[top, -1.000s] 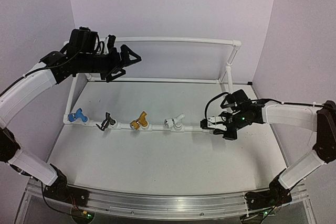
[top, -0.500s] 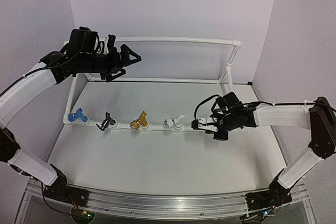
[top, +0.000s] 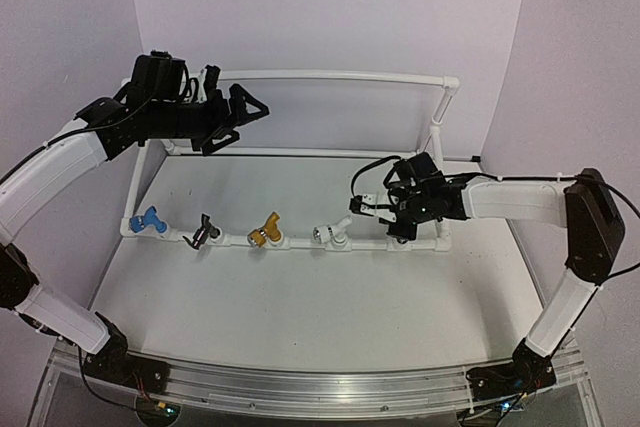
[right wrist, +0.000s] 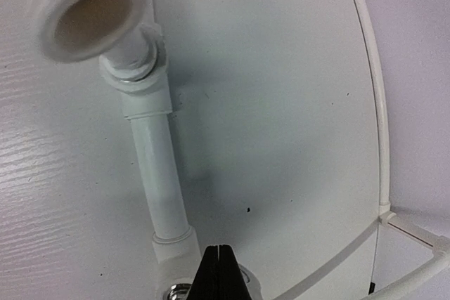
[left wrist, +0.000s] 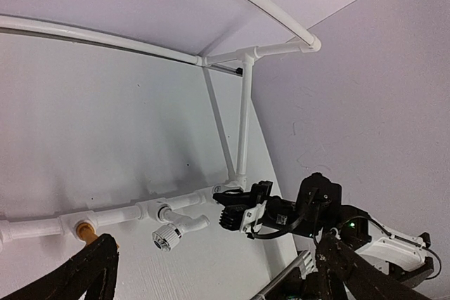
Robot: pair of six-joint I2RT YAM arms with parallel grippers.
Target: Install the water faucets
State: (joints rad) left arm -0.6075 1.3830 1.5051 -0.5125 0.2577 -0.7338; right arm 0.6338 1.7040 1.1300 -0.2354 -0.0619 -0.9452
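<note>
Blue tap fitting [top: 148, 219], black tap fitting [top: 205, 231], gold tap fitting [top: 267, 233] and white tap fitting [top: 333, 234] sit on the white plastic pipe frame's [top: 340, 75] front rail. Left gripper [top: 245, 107] released, raised at rear; right gripper [top: 362, 206] clenched near the white tap fitting.

Robot lab, white table [top: 300, 297], lilac walls [top: 330, 7]

Soft, even, bright light; faint shadows; blur on nearest white faucet [right wrist: 88, 22].

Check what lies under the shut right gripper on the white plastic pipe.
Under the right gripper, the white plastic pipe ends in a collar, with a sliver of shiny metal beside it. The gripper and frame edge hide the rest.
</note>
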